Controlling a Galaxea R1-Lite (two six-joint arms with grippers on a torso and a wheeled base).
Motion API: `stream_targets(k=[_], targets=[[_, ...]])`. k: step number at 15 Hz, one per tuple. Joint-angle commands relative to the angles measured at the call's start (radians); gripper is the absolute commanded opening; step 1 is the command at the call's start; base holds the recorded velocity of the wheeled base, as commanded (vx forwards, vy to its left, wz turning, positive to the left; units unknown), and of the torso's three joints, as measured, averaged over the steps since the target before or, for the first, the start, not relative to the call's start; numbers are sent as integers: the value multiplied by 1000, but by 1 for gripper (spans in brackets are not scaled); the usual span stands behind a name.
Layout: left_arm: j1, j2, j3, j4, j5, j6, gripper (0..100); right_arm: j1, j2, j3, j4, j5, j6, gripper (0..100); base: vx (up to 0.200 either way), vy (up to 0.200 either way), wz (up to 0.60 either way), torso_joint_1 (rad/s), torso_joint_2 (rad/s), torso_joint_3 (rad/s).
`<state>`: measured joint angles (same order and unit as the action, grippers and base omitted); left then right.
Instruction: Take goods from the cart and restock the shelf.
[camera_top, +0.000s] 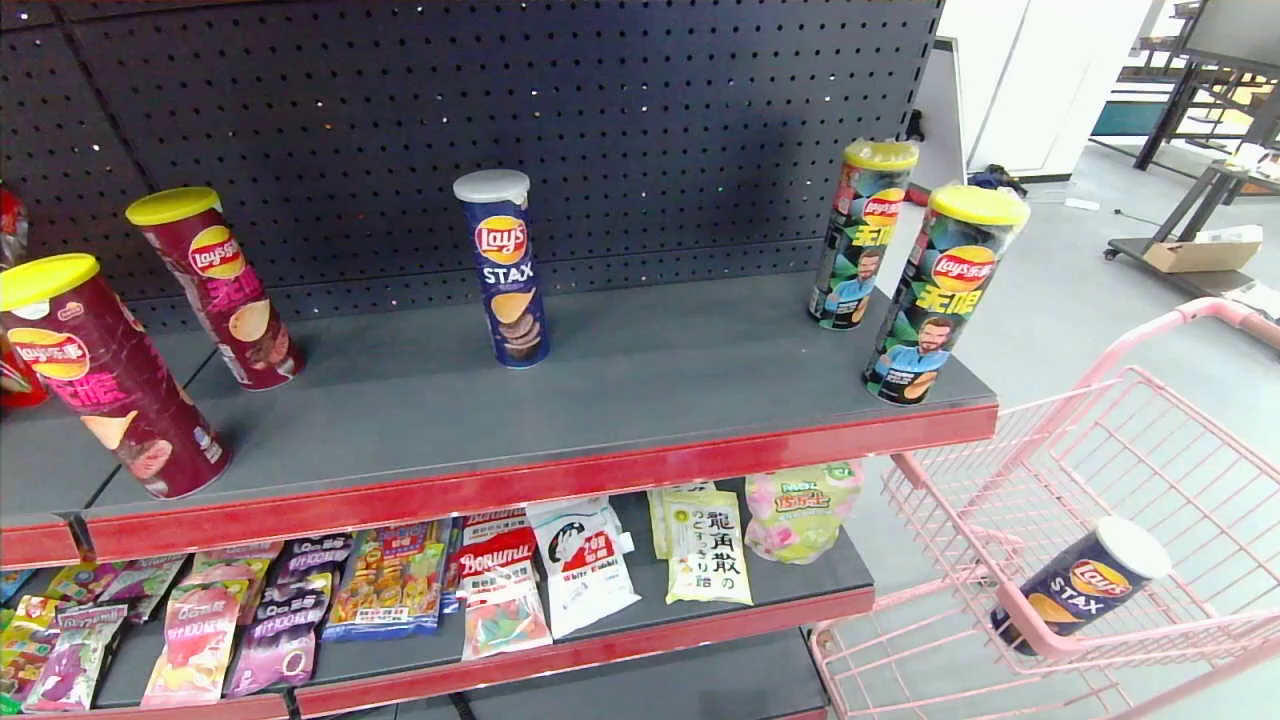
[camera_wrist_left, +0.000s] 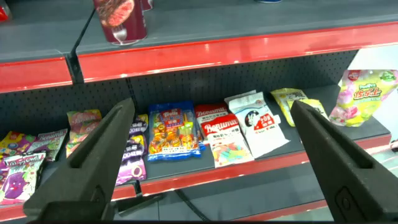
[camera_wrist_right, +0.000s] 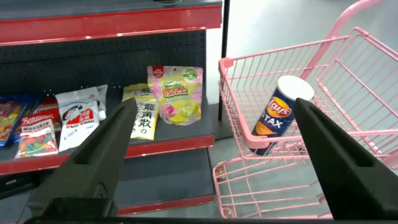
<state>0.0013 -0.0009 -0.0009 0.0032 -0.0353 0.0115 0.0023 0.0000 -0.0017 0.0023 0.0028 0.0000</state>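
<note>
The right gripper (camera_wrist_right: 214, 106) is spread wide and holds nothing. It faces the right end of the shelving and the pink cart (camera_wrist_right: 267, 53) beside it. The left gripper (camera_wrist_left: 212, 109) is also spread wide and empty, aimed at the snack bags (camera_wrist_left: 174, 127) on the lower shelf, further left.

The next item to restock is 1 blue chip can (camera_wrist_right: 278, 115), which is in the cart basket at the right of the scene, well apart from both grippers. Since the cart stands to the right of the shelf, the right arm is probably the nearer one.

The can is neither upright nor flat. It leans in the basket's near-left corner, against the pink rim (camera_top: 1040, 630). Its base is low in that corner and its white lid points up and to the right. The long axis therefore runs on a slant from low-left to high-right. A grasp would likely need the jaws turned across that slant and closed around the middle of the tube.

On the upper shelf (camera_top: 650, 400), a matching blue can (camera_top: 503, 270) stands upright. Bare board lies between it and the 2 green cans (camera_top: 945, 290) at the right end.
</note>
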Motion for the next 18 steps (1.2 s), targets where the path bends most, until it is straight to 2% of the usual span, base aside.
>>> stream_targets(k=[1,8,15,18], targets=[[0,1,-1,0,0,1,100,1,0,0,-1,0,0,100,0,0,0,0,0,0],[0,1,-1,0,0,-1,100,1,2,0,1,0,2,100,0,0,0,0,0,0],[0,1,1,0,0,-1,100,1,0,0,1,0,2,100,0,0,-600,2,3,1],[0,1,-1,0,0,-1,100,1,0,0,1,0,2,100,0,0,0,0,0,0]])
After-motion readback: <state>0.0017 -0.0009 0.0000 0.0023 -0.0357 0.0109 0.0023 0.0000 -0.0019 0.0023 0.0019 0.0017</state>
